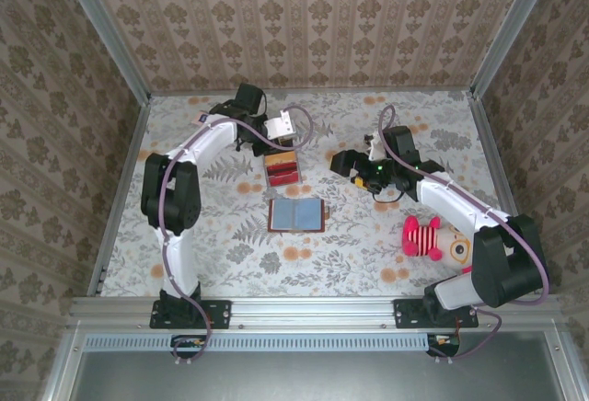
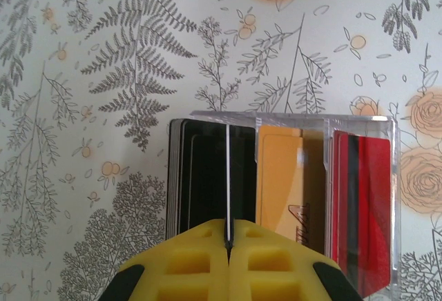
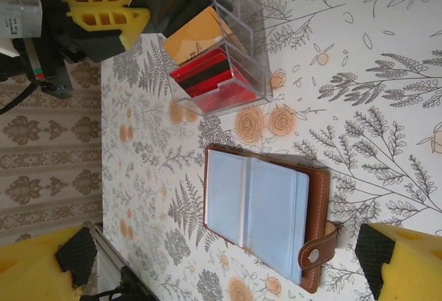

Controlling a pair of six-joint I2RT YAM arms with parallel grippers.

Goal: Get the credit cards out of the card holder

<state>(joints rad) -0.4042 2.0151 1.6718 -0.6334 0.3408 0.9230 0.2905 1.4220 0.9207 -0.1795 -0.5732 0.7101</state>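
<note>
**A:** The fingers [image 2: 186,266] of the left gripper [image 2: 228,240] are pinched together on a dark credit card [image 3: 169,7], held edge-on just above the clear tray [image 2: 290,117]. The right gripper [image 1: 354,164] has its fingers [image 3: 404,259] spread wide with nothing between them, hanging off to the right of the card holder [image 3: 259,211].

**B:** How far along, would you say?

**A:** Nearly through, I'd guess. On the table [image 1: 184,235] the tray already holds black, orange and red stacks side by side. The card holder lies opened flat near the middle, and the grey-blue sleeves facing up look bare. I can't see any leaves underneath. The pinched card seems bound for the black stack.

**B:** Room to move?

**A:** Plenty. The table's metal rim is well away from both grippers, and the plush toy [image 1: 423,237] sits off by the right arm, well apart from the card holder. The tight spot is the tray's thin divider, near the hanging card. Smaller yet, the snap tab [image 3: 318,254] sticks out near a right finger.
</note>
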